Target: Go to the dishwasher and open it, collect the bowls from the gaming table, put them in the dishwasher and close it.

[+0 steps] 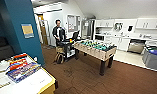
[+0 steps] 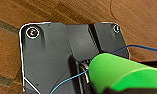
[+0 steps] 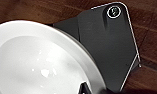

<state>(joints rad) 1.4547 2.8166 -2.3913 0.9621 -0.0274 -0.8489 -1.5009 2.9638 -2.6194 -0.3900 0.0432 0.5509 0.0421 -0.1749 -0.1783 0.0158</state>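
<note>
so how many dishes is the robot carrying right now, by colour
green bowl: 1, seen in the left wrist view
white bowl: 1, seen in the right wrist view
total: 2

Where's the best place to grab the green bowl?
By its rim, I think, one claw finger inside and one outside. The green bowl has a smooth, rounded wall that would likely slip from a pinch, while the edge is thin enough to clamp. It sits tilted in the left wrist view, so come in over the rim from its open side.
</note>
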